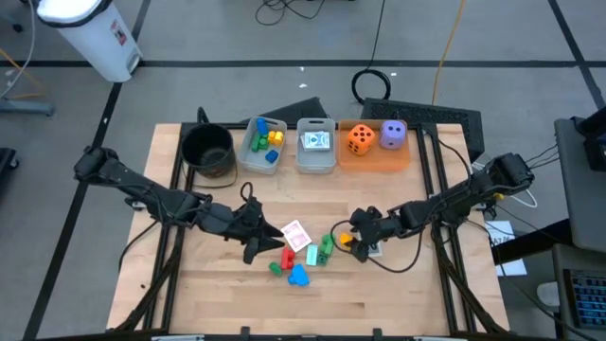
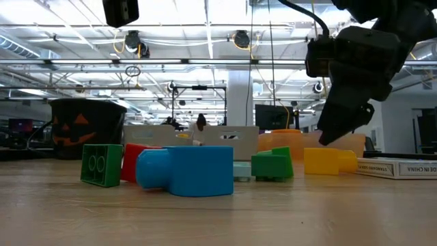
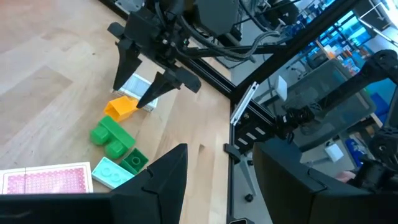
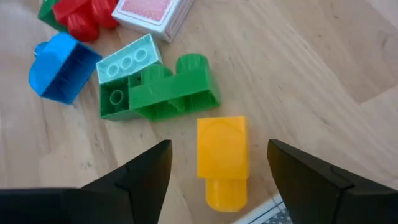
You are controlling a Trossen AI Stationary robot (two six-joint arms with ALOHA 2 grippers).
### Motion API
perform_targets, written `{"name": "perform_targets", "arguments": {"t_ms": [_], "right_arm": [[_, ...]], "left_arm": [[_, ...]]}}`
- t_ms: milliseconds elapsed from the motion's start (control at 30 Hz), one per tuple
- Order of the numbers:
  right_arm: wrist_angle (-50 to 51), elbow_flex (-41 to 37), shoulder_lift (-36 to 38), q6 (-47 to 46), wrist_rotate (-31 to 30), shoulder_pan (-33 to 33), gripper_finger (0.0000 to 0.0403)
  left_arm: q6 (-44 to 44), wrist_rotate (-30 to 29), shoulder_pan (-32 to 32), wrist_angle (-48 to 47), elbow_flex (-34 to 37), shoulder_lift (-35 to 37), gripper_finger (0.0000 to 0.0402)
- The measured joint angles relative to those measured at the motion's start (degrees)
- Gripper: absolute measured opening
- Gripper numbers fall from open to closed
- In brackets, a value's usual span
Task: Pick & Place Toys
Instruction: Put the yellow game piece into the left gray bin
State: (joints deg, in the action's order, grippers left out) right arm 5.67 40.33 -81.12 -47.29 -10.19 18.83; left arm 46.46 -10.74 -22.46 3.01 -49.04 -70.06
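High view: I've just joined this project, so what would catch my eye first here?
The bright heap of toy blocks at the table's front middle, with both arms reaching in. The right gripper hangs, jaws open, right over a yellow block. Along the back edge, two dice sit on an orange tray.

Right arm reaches in from the table's right side, right gripper (image 1: 352, 241) low near table centre, fingers spread apart, nothing held. Left arm stretches in from the left, left gripper (image 1: 258, 237) high near centre, fingers parted and empty.
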Motion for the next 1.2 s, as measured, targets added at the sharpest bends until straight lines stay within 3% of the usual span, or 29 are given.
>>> {"name": "perform_targets", "arguments": {"t_ms": [633,800,1200], "right_arm": [[-1.1,-1.7,0.0,7.4,-0.9,1.3,0.0254],[-0.9,-1.7,0.0,6.1,-5.0,2.2,0.0245],[-1.8,-1.7,-3.0,5.8,-3.3,2.3,0.0233]], "left_arm": [[0.2,-0.2,1.4,-0.5,0.0,0.0,0.0186],[0.2,0.2,2.7,-0.5,0.0,0.0,0.0186],[-0.2,2.3,4.5,-0.3,0.0,0.0,0.0186]]}}
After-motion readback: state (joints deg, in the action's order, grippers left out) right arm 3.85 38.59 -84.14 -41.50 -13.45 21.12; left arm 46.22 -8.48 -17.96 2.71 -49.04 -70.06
